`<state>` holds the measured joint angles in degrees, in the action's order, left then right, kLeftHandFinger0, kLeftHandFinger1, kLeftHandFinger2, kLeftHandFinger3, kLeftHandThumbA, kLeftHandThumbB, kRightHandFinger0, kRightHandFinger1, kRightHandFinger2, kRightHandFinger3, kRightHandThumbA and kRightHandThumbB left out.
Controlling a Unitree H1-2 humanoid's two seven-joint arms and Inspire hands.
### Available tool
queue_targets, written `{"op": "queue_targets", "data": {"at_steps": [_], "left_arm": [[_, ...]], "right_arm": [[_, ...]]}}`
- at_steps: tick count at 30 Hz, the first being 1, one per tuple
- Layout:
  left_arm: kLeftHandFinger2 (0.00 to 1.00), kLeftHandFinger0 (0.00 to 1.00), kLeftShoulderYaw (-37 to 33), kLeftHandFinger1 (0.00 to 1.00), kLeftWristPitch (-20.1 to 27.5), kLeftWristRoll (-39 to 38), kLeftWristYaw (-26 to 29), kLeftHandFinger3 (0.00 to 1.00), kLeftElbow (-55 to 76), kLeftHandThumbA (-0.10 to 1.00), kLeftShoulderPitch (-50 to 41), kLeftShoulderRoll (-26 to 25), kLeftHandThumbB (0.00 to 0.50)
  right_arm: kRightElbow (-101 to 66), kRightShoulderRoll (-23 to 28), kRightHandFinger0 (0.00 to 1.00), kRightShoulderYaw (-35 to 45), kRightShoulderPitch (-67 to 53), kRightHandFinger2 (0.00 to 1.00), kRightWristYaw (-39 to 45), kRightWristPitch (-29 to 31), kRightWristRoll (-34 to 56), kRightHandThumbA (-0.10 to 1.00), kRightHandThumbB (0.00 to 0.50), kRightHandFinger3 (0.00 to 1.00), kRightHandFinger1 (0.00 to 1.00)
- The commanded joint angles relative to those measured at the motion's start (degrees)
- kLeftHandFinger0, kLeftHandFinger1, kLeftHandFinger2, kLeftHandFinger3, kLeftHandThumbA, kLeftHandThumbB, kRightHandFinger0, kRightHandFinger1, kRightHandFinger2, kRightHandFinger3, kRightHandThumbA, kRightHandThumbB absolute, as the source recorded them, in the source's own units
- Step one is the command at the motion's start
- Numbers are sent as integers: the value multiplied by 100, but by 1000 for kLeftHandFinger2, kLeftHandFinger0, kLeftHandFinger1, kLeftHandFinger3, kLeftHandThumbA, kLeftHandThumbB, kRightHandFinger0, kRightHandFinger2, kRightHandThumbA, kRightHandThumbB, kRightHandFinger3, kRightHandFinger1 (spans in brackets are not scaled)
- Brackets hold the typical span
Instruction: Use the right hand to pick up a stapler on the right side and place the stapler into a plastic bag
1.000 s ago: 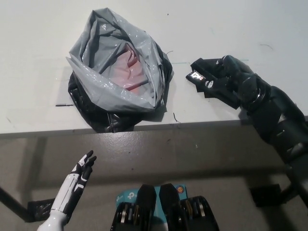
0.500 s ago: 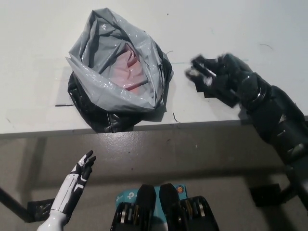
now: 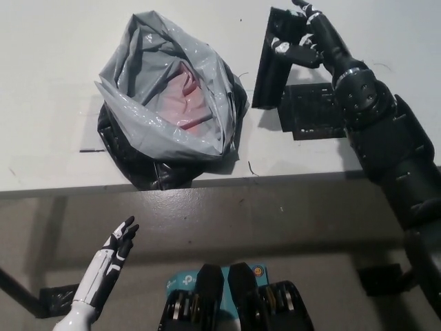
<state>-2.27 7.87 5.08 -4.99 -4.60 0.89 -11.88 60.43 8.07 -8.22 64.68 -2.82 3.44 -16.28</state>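
Pale, scuffed tabletop (image 3: 55, 138) across the upper half of the frame, front edge running left to right through the middle, dull grey-brown floor (image 3: 289, 227) below. In the upper right, black right hand (image 3: 310, 38) closed round a black stapler (image 3: 270, 69), gripped near its top end, long body hanging down clear of the table, just right of the plastic bag (image 3: 138, 76). Bag slumped at upper centre-left, grey film over a black underside, mouth gaping upward, something pinkish inside. Judged mid-carry, drop not yet made. To finish well: carry leftward over the bag's right rim, high enough to clear the raised, crinkled lip. Aim for the middle of the opening rather than its edge, thin film being likely to fold under a nudge and close the mouth. Lower the free end in first, then loosen the fingers only once well inside. Worth guarding against a snag on the black folds at the bag's right side. White left hand (image 3: 114, 252) idle at lower left, below table level, fingers spread, holding nothing. Dark rectangular patch (image 3: 313, 110) on the table under the right wrist, shadow or object impossible to tell. Short dark mark (image 3: 89, 150) on the tabletop left of the bag.
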Motion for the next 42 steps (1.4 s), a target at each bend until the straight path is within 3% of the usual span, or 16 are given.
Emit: {"op": "queue_targets", "data": {"at_steps": [1, 2, 3, 4, 6, 7, 10, 13, 18, 25, 28, 30, 33, 35, 40, 42], "left_arm": [[1000, 1000, 54, 1000, 87, -100, -74, 1000, 218, 1000, 21, -68, 322], [1000, 1000, 50, 1000, 85, -114, -90, 1000, 223, 1000, 18, -69, 321], [1000, 1000, 49, 1000, 92, -105, -84, 1000, 227, 1000, 16, -65, 321], [1000, 1000, 46, 1000, 111, -92, -73, 1000, 223, 1000, 16, -59, 322], [1000, 1000, 40, 1000, 136, -83, -76, 1000, 206, 1000, 19, -65, 331], [1000, 1000, 36, 1000, 131, -67, -70, 1000, 202, 1000, 24, -64, 339], [1000, 1000, 38, 1000, 138, -78, -66, 1000, 171, 1000, 35, -53, 342], [1000, 1000, 47, 1000, 119, -90, -62, 1000, 200, 1000, 8, -49, 350], [1000, 1000, 34, 1000, 149, -112, -95, 1000, 225, 1000, -12, -62, 327], [1000, 1000, 22, 1000, 142, -133, -132, 1000, 258, 1000, -9, -86, 317], [1000, 1000, 18, 1000, 135, -118, -157, 1000, 276, 1000, 11, -107, 325], [1000, 1000, 22, 1000, 116, -128, -171, 1000, 290, 1000, 24, -111, 322], [1000, 1000, 22, 1000, 96, -117, -178, 1000, 307, 1000, 32, -114, 321], [1000, 1000, 14, 1000, 60, -86, -186, 1000, 356, 1000, 21, -117, 307], [1000, 1000, 26, 1000, 2, -72, -183, 1000, 413, 1000, 41, -97, 312], [1000, 1000, 30, 1000, 17, -72, -172, 1000, 421, 1000, 35, -83, 321]], "right_arm": [[-422, -79, 0, 164, 560, 369, -176, 178, 190, 306, 357, 990, 120], [-434, -98, 0, 178, 592, 396, -161, 180, 191, 302, 356, 988, 140], [-438, -122, 86, 173, 634, 542, -173, 142, 173, 304, 365, 984, 282], [-448, -158, 148, 161, 697, 524, -193, 69, 144, 304, 367, 979, 310], [-461, -233, 44, 132, 817, 426, -193, 9, 114, 298, 367, 977, 189], [-450, -291, 2, 123, 911, 375, -189, -4, 111, 344, 400, 959, 120], [-354, -390, 0, 89, 1079, 362, -233, 110, 83, 325, 395, 913, 100], [-145, -600, 0, 0, 1380, 262, -297, 210, 5, 377, 423, 872, 2], [51, -836, 0, -73, 1721, 258, -355, 114, -50, 401, 414, 826, 2], [226, -1181, 0, -168, 2148, 219, -468, 153, -89, 351, 389, 663, 0], [298, -1324, 0, -175, 2271, 156, -511, 163, -92, 323, 383, 635, 0], [387, -1388, 0, -226, 2293, 48, -515, 256, -138, 333, 376, 647, 0], [537, -1455, 0, -296, 2259, 0, -578, 350, -195, 344, 370, 665, 0], [725, -1513, 0, -334, 2205, 0, -627, 491, -197, 326, 372, 652, 0], [1152, -1598, 6, -563, 2118, 117, -729, 629, -335, 336, 352, 693, 26], [1325, -1625, 0, -730, 2037, 133, -784, 658, -456, 298, 345, 652, 24]]}}
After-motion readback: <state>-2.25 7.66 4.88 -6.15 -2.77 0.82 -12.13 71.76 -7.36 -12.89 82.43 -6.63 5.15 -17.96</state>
